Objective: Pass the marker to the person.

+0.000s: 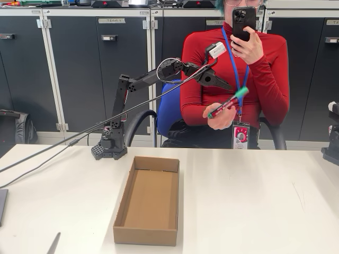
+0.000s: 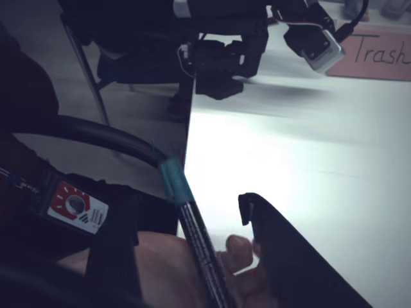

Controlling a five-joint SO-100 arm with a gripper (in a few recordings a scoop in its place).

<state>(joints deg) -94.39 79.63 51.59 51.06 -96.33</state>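
Fixed view: black arm (image 1: 139,80) based at left centre of the frame, reaching right toward the person (image 1: 235,84) seated behind the bench (image 1: 254,211). Pincer (image 1: 217,80) at upper centre, jaws parted a little, holding nothing, just above and left of the marker.

Marker (image 1: 228,102) at centre right, tilted, green cap up to the right, lying in the person's hand (image 1: 220,116) at chest level, apart from the pincer. Other hand raised at top of frame with a dark phone (image 1: 243,22). Lanyard badge (image 1: 240,135) hanging below the marker.

Open cardboard box (image 1: 148,200) at lower centre on the bench. Thin grey pointed blade (image 1: 53,244) at lower left edge.

Wrist view: dim. Marker (image 2: 192,224) at lower centre, cap pointing up, across the hand (image 2: 192,269). One dark pincer finger (image 2: 282,250) just right of it. Badge (image 2: 70,205) at left.
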